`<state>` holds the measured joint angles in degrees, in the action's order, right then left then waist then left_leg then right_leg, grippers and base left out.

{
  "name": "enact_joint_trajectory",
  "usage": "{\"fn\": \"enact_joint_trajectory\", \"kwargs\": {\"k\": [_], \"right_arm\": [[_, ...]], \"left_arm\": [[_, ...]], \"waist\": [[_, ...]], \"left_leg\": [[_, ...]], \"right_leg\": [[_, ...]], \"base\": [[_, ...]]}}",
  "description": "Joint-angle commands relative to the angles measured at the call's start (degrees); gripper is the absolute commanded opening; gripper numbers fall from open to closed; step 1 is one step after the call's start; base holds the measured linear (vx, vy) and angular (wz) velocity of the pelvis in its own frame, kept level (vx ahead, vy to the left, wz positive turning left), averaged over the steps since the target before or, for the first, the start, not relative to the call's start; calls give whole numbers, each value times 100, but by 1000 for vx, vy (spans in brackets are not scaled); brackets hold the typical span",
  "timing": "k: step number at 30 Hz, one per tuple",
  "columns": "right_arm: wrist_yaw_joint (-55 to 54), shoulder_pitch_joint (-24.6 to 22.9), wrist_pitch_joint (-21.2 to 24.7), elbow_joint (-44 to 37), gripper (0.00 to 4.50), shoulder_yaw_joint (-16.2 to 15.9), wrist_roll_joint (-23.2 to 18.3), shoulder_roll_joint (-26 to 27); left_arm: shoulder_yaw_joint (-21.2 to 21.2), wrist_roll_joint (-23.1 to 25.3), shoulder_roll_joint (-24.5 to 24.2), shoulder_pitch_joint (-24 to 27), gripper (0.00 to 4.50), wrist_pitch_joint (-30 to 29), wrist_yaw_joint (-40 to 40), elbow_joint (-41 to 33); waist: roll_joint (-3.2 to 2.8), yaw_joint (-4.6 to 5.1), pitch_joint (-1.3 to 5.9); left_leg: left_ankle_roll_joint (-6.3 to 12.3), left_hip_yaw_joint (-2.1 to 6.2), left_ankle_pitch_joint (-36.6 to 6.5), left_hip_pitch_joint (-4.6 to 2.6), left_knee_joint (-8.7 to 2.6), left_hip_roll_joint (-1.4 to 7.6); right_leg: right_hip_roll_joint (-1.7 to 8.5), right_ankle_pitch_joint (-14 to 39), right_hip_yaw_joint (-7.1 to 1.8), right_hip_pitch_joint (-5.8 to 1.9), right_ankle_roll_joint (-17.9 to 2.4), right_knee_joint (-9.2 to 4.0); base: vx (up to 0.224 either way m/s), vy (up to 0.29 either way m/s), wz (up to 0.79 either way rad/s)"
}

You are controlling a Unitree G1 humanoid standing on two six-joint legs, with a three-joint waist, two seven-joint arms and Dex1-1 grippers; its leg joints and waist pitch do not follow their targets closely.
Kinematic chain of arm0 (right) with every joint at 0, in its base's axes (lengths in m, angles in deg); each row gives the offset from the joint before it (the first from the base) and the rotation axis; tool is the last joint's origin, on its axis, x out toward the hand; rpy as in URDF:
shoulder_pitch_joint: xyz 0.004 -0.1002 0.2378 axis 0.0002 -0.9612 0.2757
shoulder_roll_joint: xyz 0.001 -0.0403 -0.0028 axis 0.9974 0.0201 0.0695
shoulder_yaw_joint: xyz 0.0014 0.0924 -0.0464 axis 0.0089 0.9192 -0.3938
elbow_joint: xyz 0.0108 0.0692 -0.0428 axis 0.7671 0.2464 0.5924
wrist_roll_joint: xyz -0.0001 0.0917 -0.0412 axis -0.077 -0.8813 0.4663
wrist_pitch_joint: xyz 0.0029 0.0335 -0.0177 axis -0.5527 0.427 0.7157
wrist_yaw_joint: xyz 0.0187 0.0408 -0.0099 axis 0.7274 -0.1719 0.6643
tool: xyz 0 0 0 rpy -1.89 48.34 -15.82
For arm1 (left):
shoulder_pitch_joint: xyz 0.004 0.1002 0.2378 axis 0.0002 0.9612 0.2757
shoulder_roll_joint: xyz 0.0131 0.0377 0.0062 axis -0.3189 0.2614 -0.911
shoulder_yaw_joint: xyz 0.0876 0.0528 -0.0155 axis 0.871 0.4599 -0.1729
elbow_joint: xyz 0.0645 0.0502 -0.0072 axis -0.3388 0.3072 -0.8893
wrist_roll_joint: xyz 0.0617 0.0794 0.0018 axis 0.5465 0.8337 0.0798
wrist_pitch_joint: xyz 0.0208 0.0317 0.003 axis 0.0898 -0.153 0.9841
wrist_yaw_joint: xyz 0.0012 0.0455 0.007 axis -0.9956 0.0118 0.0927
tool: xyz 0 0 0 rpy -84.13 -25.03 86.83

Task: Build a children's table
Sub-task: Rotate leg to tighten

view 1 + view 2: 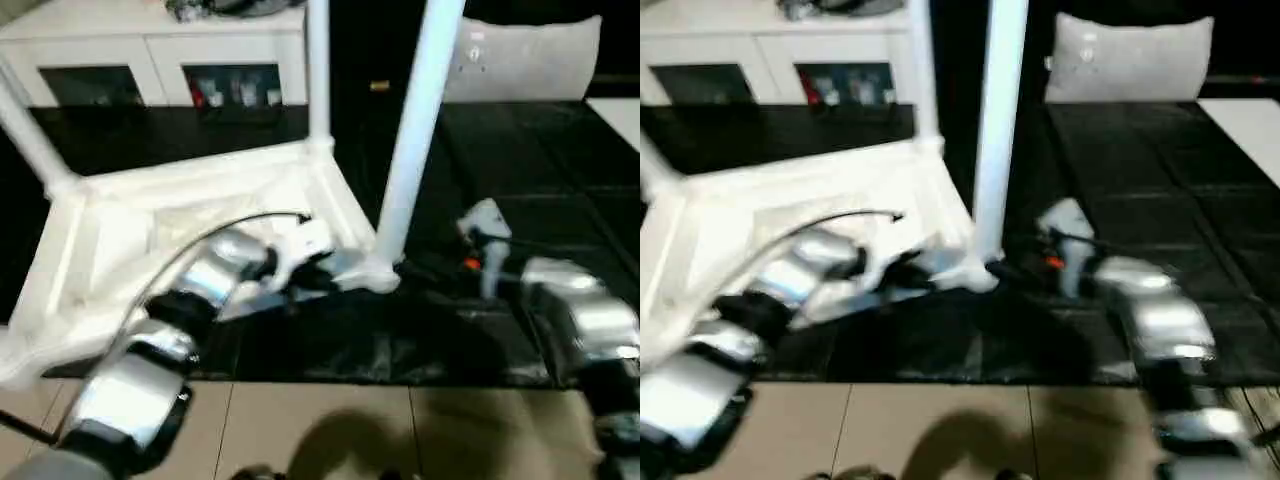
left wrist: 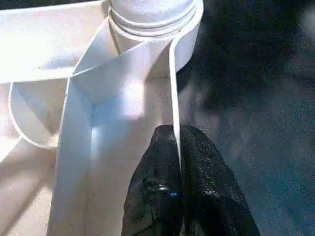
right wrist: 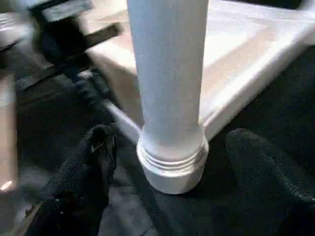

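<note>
1. Here, mid-frame, the white table top [image 1: 190, 215] lies upside down on the black work table [image 1: 520, 160], legs [image 1: 415, 130] standing up.
2. My left gripper [image 2: 176, 162] pinches the top's thin rim.
3. My right gripper [image 3: 170, 162] stands wide around the nearest leg's base, not touching.

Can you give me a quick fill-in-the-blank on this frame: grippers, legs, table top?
1. The left gripper is shut on the table top's ____.
2. The right gripper's fingers stand ____ on either side of the near leg.
3. The work table's cover is ____.

Missing words: rim; open; black
</note>
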<state>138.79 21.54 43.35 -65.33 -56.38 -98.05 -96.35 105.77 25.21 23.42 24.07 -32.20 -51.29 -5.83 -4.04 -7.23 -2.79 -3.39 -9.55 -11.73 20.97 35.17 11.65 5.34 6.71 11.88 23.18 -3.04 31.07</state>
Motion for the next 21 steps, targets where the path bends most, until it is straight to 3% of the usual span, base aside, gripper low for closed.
{"fn": "enact_joint_trajectory", "kwargs": {"k": [1,6,8,13,21], "right_arm": [[408,-21,-34,-118,375,-122,-141,-67],[861,32,7,-67,359,-247,-241,-171],[918,54,25,-51,331,-305,-255,-149],[1073,22,246,-104,288,-456,-289,-88],[1182,-32,348,-153,221,-518,-349,-102]], "left_arm": [[171,44,8,-55,0,246,-333,-236],[371,31,-154,34,0,508,-967,-373],[422,-13,-184,75,0,559,-1221,-478],[468,-60,-164,84,0,499,-1402,-571],[442,-56,-164,105,0,355,-1466,-640]], "waist": [[71,-10,505],[90,-125,522],[88,-143,519],[90,-189,499],[95,-202,510]], "left_leg": [[647,52,-723,-52,-342,194],[609,57,-628,-63,-348,238],[590,61,-590,-61,-353,251],[518,47,-712,-86,-356,241],[482,52,-667,-73,-354,235]], "right_leg": [[406,2151,-346,-402,-68,-370],[436,2047,-383,-390,-207,-332],[447,1984,-391,-386,-249,-320],[438,2272,-381,-370,-189,-364],[435,2248,-377,-376,-109,-359]], "base": [[0,0,0],[0,0,0],[0,0,0],[0,0,0],[0,0,0]]}}
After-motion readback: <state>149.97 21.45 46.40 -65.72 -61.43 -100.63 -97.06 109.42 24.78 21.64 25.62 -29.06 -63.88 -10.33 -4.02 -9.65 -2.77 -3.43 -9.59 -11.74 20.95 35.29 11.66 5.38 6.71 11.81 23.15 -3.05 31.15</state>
